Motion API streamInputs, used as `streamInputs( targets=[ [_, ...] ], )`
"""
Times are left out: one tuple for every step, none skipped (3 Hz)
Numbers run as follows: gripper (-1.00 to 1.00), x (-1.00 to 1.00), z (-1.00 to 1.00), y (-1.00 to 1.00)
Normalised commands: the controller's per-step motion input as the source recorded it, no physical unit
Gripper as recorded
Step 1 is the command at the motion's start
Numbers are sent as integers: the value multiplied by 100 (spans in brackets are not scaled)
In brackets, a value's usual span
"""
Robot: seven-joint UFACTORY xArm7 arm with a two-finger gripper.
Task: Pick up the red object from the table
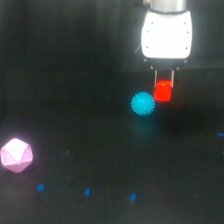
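The red object point(163, 92) is a small bright red-orange stubby cylinder in the upper right of the exterior view. It sits between the two thin fingers point(155, 76) of my gripper point(164, 86), which hangs from a white body above it. The jaws stand close on both sides of the cylinder and appear shut on it. I cannot tell whether it rests on the dark table point(100, 150) or is lifted slightly off it.
A cyan spiky ball point(143, 104) lies just to the exterior view's left of the red object, nearly touching it. A larger pink polyhedron point(16, 155) sits at the far left. Small blue marks point(87, 191) dot the table's front.
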Motion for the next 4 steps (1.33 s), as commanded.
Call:
streamInputs(
  targets=[
    [-99,7,-8,4],
    [-93,7,10,-10],
    [-95,7,9,1],
    [-96,6,2,-10]
  ],
)
